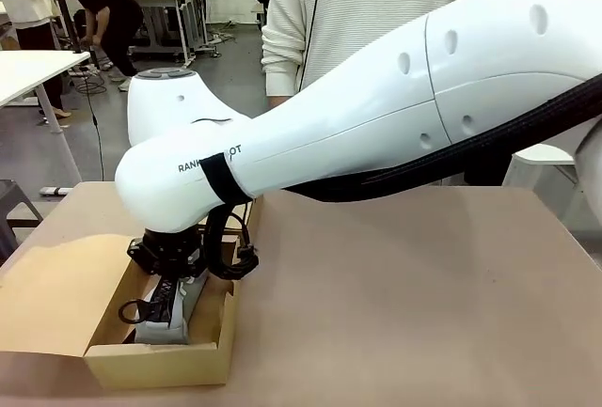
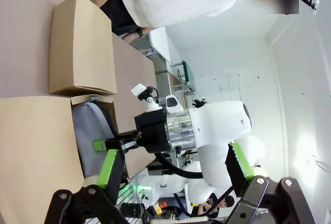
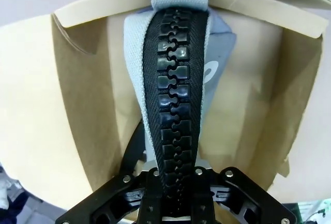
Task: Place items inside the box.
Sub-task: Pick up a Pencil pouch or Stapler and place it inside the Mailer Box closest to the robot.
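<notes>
**Front view, left to right.** One box (image 1: 155, 365) of plain brown cardboard at the near left of the table (image 1: 423, 285) — rectangular, open-topped, matte, with one broad flap folded flat outward to the left. Inside its walls, one grey-blue zip pouch (image 1: 175, 324) of soft woven fabric, hanging lengthwise with the lower end down in the box; contact with the box floor not discernible. Right gripper (image 1: 166, 296), black and angular, lowered into the box mouth and clamped on the pouch's upper zip edge. One right arm (image 1: 376, 116), smooth glossy white shells with rounded joints and a black cable sleeve beneath, slanting down from the upper right across the middle. Behind it, at the far side, one person (image 1: 376, 3) in a white ribbed sweater. Table surface flat, dull tan.

**Left wrist view, rolled sideways.** Another pale brown box at upper left. Below it, the pouch as a grey fabric panel edged by a black zip, within the box walls. One green pad of the right gripper pressed against the pouch. Left gripper (image 2: 173, 157) along the bottom edge — two black fingers with green pads (image 2: 108, 168), spread wide apart, well apart from box and pouch.

**Right wrist view.** One row of chunky, interlocking black moulded zip teeth, running up the middle from between the two closed fingers. Pale grey-blue cloth on either side, with one fabric tab at the far end. Fibrous brown cardboard walls all around.
</notes>
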Robot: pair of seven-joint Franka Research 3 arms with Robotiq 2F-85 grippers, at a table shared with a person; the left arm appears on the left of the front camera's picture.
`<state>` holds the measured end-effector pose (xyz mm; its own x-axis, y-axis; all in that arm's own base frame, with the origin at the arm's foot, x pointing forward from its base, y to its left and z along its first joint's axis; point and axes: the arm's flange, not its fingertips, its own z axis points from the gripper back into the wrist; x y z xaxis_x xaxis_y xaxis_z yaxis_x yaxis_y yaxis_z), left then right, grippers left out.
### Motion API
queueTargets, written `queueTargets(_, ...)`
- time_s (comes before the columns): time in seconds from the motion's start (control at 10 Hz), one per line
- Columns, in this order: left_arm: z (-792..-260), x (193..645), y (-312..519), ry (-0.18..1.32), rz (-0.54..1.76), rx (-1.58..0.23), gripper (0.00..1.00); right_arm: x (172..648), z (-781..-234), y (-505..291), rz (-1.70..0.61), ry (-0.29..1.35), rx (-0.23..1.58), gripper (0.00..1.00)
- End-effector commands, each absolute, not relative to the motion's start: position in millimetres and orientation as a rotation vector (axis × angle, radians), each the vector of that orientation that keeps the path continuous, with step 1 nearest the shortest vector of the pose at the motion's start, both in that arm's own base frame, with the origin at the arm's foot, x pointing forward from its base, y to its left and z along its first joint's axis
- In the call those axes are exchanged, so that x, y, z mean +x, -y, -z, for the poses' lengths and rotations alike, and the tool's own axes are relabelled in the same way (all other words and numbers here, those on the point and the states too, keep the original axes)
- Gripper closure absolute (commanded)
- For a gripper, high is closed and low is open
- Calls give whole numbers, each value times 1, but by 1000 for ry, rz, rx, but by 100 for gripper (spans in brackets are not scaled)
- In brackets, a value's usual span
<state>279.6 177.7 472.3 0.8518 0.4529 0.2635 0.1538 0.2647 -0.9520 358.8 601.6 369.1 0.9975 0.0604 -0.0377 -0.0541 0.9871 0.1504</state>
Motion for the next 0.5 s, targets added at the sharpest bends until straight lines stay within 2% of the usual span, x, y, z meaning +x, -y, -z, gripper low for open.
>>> queueTargets(0.0, -473, 279, -177, 577, -203, -1323, 0, 364, -371, -603, -77, -27, 120, 92)
queueTargets(0.1, -473, 279, -177, 577, -203, -1323, 0, 365, -370, -602, -81, -34, 117, 92)
queueTargets(0.2, -473, 279, -177, 577, -203, -1323, 0, 364, -370, -601, -89, -33, 117, 84)
queueTargets(0.3, -473, 279, -177, 577, -203, -1323, 0, 365, -370, -600, -94, -41, 117, 35)
queueTargets(0.4, -473, 279, -177, 577, -203, -1323, 0, 364, -371, -599, -98, -40, 122, 27)
